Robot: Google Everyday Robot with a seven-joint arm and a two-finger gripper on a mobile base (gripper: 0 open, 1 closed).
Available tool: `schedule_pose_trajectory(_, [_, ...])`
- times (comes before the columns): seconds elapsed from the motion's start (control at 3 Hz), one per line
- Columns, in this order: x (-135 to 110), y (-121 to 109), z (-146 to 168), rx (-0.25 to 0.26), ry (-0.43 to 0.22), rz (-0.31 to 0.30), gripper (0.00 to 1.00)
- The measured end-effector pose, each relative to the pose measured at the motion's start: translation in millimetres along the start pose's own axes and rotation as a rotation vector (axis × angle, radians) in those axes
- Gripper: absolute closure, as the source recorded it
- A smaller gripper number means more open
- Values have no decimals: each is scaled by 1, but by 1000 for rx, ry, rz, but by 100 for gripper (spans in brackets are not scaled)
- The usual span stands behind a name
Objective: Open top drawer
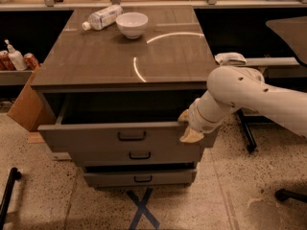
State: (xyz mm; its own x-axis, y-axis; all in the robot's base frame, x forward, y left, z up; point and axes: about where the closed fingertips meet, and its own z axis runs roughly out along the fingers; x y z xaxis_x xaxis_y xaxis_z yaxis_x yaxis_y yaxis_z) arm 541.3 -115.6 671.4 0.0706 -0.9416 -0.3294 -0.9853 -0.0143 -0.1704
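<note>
The top drawer (96,137) of the grey-brown cabinet is pulled out towards me, with a dark gap above its flat front and the small black bar handle (132,136) at centre. My gripper (188,126) is at the right end of that drawer's front, against its upper edge, on the white arm (240,97) that reaches in from the right. The two shallower drawers below, middle (139,155) and bottom (143,178), look closed.
A white bowl (132,24) and a lying plastic bottle (103,17) are on the cabinet top. A cardboard box (25,103) and bottles (14,56) are to the left. A chair base (247,135) stands at the right. A blue tape X (143,209) marks the floor.
</note>
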Motion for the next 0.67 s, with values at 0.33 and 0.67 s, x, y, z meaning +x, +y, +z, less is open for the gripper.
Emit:
schedule_pose_trajectory(0.33, [-4,36,-23,6,-32,-12,93])
schedule_pose_trajectory(0.67, [-7,50,-30,5,-47,-16,100])
